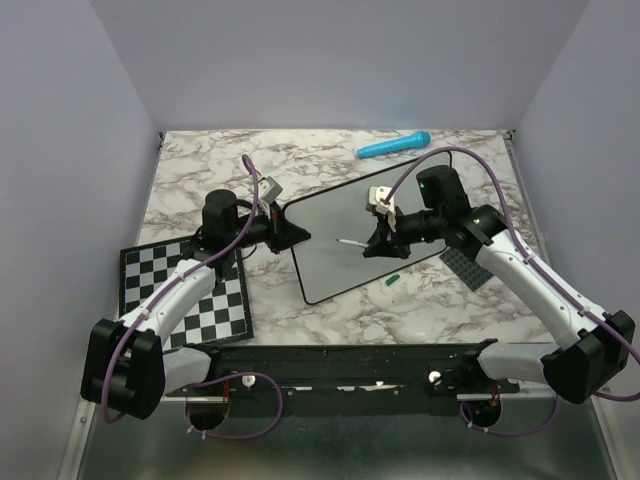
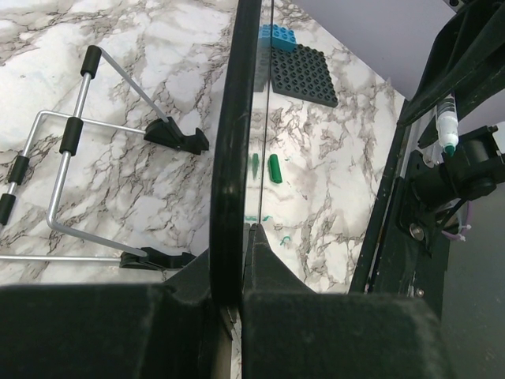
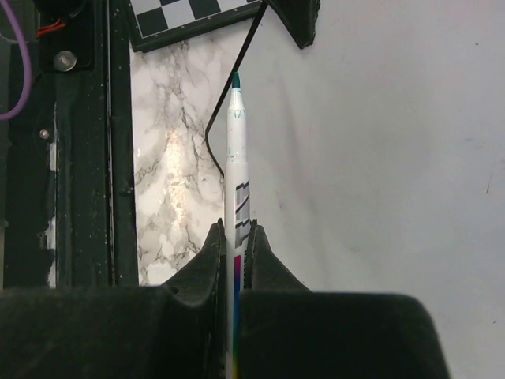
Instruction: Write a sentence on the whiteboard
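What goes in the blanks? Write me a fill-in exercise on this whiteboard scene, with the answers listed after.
1. The left gripper clamps the edge of the ____.
2. The right gripper is shut on an uncapped ____.
3. The loose green cap lies on the marble ____, just off the board's near edge.
4. In the top view, the checkerboard is partly hidden by the ____ arm.

Missing words: whiteboard; marker; table; left.
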You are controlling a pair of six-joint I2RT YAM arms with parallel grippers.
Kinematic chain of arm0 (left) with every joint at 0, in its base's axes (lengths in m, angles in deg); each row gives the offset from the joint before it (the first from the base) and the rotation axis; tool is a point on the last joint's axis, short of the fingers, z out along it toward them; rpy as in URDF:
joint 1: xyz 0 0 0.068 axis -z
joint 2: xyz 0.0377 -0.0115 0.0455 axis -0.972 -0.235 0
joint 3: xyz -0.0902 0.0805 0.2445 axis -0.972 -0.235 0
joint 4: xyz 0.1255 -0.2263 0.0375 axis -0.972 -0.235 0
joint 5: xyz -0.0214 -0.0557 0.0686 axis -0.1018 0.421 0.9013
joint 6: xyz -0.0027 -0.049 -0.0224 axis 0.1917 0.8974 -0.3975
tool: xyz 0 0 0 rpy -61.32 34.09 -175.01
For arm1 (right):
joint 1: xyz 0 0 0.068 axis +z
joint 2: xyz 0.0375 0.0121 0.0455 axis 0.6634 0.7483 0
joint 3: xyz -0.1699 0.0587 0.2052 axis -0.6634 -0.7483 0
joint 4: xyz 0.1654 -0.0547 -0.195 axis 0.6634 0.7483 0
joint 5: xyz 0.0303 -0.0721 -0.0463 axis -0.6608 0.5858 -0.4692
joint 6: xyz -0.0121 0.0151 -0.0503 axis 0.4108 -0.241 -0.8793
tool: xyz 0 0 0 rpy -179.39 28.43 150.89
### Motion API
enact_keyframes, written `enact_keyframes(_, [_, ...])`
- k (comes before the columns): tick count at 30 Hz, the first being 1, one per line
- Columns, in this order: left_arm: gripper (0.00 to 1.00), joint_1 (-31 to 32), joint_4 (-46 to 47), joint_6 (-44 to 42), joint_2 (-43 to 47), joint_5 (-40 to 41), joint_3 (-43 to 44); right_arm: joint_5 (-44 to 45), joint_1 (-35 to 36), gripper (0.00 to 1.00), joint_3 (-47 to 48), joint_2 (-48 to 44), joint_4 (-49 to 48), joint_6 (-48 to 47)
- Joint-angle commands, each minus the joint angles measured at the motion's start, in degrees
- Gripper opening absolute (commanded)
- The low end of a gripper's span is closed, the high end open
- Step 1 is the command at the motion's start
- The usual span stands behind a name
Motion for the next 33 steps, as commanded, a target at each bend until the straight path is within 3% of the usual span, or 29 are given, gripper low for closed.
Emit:
enact_keyframes(1, [0.0, 0.61, -10.43, -7.09, -0.68, 8.67, -1.67, 2.11, 0.29, 0.01, -1.12, -1.32, -1.98, 0.86])
enact_keyframes(14, [0.0, 0.96, -11.3, -7.7, -0.24, 9.2, -1.41, 2.19, 0.29, 0.0, -0.86, -0.44, -2.6, 1.3])
enact_keyframes(24, [0.0, 1.31, -9.55, -7.88, 0.99, 10.43, -2.9, -1.23, -1.2, 0.01, -2.88, -2.37, 1.18, -5.81])
enact_keyframes(33, [0.0, 1.4, -9.11, -8.85, 0.9, 10.61, -3.25, -0.97, -3.14, 0.01, -4.2, -5.19, -3.12, -0.64])
